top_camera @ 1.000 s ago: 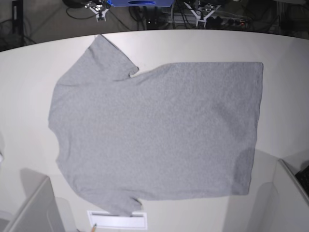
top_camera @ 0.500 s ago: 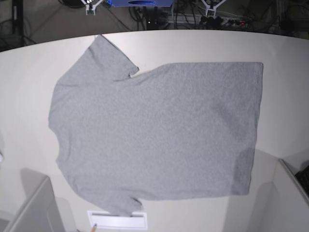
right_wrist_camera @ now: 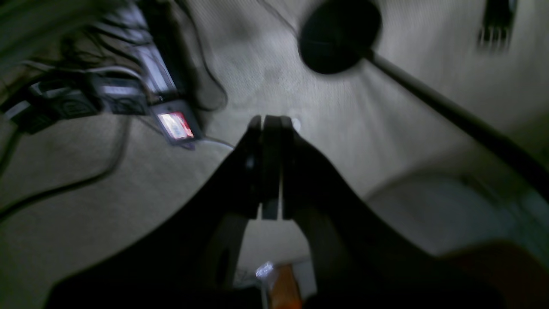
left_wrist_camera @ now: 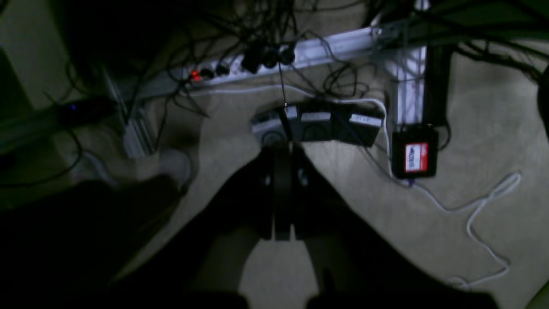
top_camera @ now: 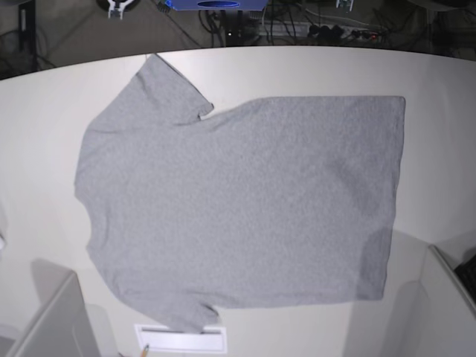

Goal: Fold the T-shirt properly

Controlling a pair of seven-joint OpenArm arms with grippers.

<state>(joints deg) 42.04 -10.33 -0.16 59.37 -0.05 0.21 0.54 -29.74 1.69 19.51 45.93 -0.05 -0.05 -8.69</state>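
The T-shirt [top_camera: 238, 201] lies spread flat on the white table [top_camera: 37, 134], plain heather-grey side up, neck end to the left and hem to the right. One sleeve points to the far left corner, the other to the near edge. No lettering shows. My left gripper [left_wrist_camera: 278, 148] is shut and empty, hanging over the floor beyond the table. My right gripper [right_wrist_camera: 271, 118] is also shut and empty, over the floor too. In the base view both grippers' pale tips [top_camera: 115, 7] peek in at the top edge.
Grey bins stand at the near left [top_camera: 52, 320] and near right [top_camera: 446, 297]. A white slip [top_camera: 182, 338] lies at the front edge. Below the arms are a power strip [left_wrist_camera: 274, 60], cables, a red-labelled black box [left_wrist_camera: 415, 154] and a round black stand base [right_wrist_camera: 339, 34].
In the base view both grippers have drawn back and outward along the top edge, the left-side one leftward, the right-side one rightward and nearly out of frame. The T-shirt has not moved.
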